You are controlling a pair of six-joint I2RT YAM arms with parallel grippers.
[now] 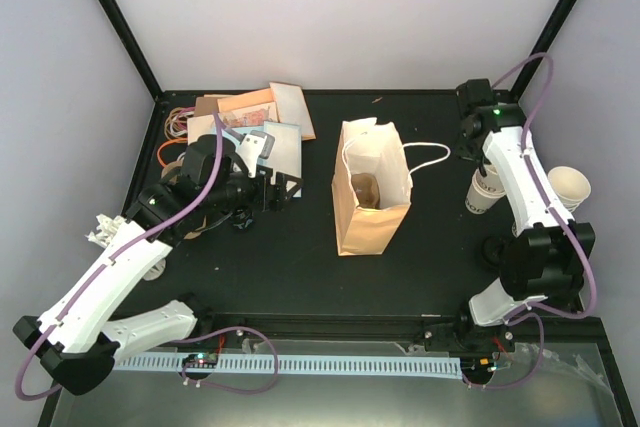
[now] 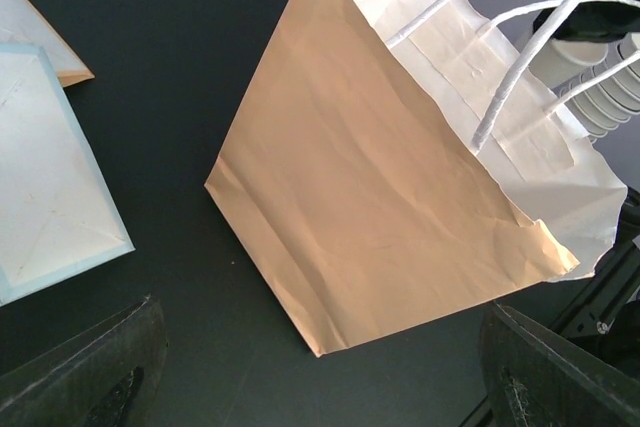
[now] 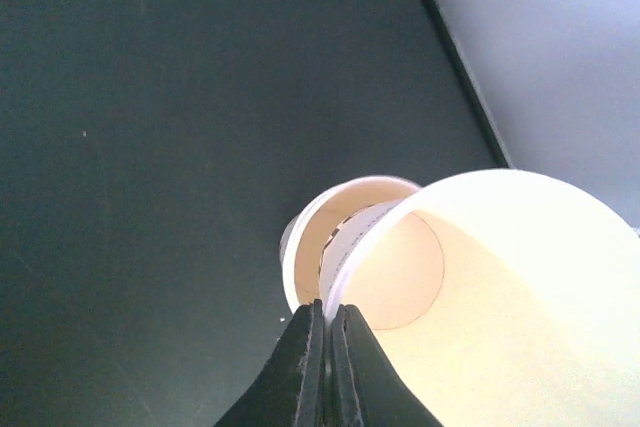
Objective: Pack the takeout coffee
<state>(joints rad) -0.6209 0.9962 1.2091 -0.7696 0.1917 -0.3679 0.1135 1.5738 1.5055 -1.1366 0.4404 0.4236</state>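
The lidded takeout coffee does not show in any view. A brown paper bag (image 1: 370,197) with white handles stands open at mid-table; it also fills the left wrist view (image 2: 380,187). My left gripper (image 1: 280,190) is open and empty just left of the bag, its jaws spread wide (image 2: 325,382). My right gripper (image 3: 328,332) is shut on the rim of a lidless cream cup (image 3: 500,307), tilted, at the right (image 1: 487,190). A second lidless cup (image 3: 335,212) stands just beyond it.
Envelopes and papers (image 1: 260,112) lie at the back left, one white and blue (image 2: 50,177). Coloured bands (image 1: 178,122) lie in the back-left corner. A stack of cream cups (image 1: 568,187) sits by the right wall. Something white and crumpled (image 1: 105,230) lies at the left edge.
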